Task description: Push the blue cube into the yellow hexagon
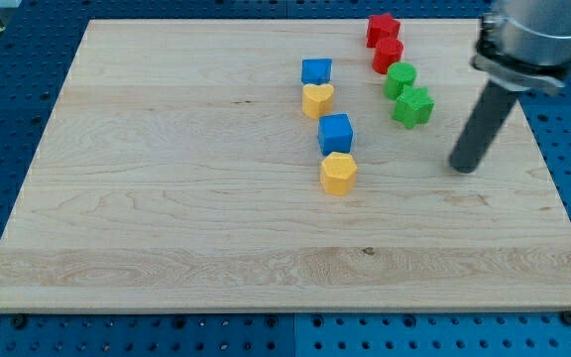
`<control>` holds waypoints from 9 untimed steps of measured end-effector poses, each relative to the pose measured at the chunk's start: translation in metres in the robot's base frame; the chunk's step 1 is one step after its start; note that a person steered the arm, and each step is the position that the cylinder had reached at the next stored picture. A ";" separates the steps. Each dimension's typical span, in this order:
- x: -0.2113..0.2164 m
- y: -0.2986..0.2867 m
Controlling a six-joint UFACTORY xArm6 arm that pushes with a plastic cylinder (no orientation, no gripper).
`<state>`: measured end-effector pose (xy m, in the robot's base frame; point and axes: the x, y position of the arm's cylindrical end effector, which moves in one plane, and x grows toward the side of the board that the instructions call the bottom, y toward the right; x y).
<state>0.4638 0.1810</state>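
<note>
The blue cube (335, 133) sits near the board's middle, right above the yellow hexagon (338, 173), and the two touch or nearly touch. My tip (463, 167) rests on the board well to the view's right of both, about level with the hexagon, touching no block.
A second blue block (316, 70) sits above a yellow heart (317, 99), up the view from the cube. A red star (382, 28) and red block (389, 54) lie at top right. A green block (400, 78) and green star (413, 106) lie up the view from the line between the cube and my tip.
</note>
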 end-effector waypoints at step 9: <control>-0.015 -0.138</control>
<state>0.4487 0.0434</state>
